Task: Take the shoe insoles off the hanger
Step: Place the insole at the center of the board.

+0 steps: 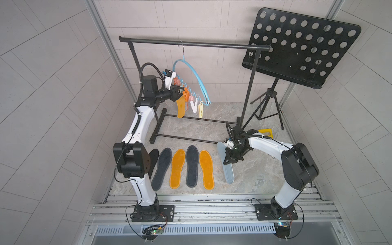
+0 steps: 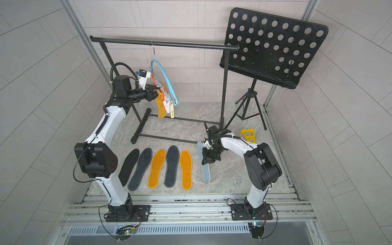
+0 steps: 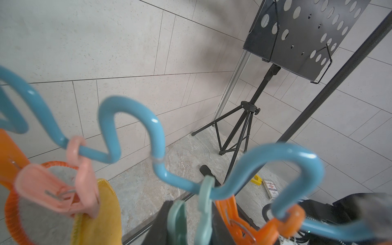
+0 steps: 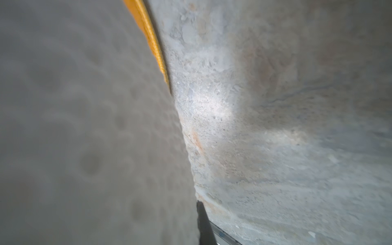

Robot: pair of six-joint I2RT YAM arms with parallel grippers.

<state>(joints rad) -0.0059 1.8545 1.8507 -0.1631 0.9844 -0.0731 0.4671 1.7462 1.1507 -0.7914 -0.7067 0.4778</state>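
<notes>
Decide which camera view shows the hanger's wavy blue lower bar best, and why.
The left wrist view: the wavy bar fills the frame close up, clips hooked in its dips. Both top views show the hanger small and distant, its bar crowded by clips. The right wrist view shows none of it.

A robotics lab test cell is being shown; two white-and-black robot arms (image 1: 137, 121) are being carried on slotted aluminium rails (image 1: 212, 209); bare circuit boards with lit LEDs (image 1: 158, 231) are being left exposed; the stone-patterned work surface (image 1: 254, 176) is being enclosed by pale grey tiled panels (image 1: 53, 84) and silver aluminium posts (image 1: 101, 29).
</notes>
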